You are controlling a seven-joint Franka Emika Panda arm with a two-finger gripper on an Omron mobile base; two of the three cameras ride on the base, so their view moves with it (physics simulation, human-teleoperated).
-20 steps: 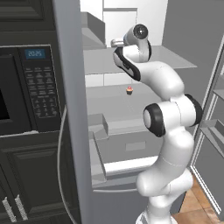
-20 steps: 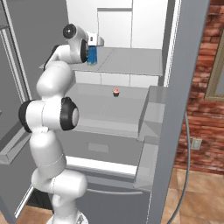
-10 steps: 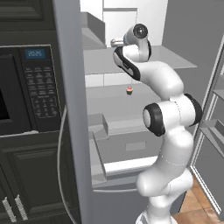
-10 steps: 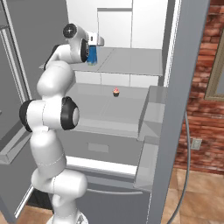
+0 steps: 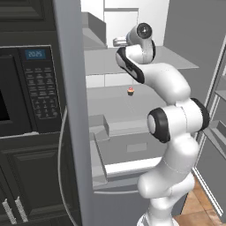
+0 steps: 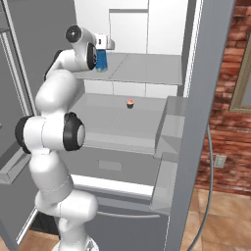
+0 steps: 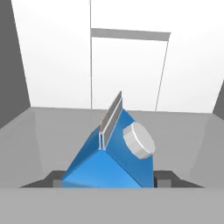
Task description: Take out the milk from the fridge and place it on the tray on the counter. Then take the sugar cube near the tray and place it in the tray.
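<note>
The milk (image 7: 109, 162), a bright-blue carton with a gabled top and a white cap, is held just above the upper shelf of the open fridge (image 6: 147, 68). My gripper (image 7: 109, 179) is lifting it, with one dark fingertip against each side of the carton. In the right base view the milk (image 6: 101, 61) shows just under the hand (image 6: 104, 44). The left base view has the hand (image 5: 119, 42) at the same shelf. The tray, the counter and the sugar cube are out of view.
A small red-topped cupcake (image 6: 130, 103) sits on the shelf below. A drawer (image 5: 132, 148) lies lower in the fridge. The black microwave (image 5: 26, 88) is set in dark cabinets to the left. The tall grey door (image 6: 196, 122) stands open at the right, before a brick wall (image 6: 230, 98).
</note>
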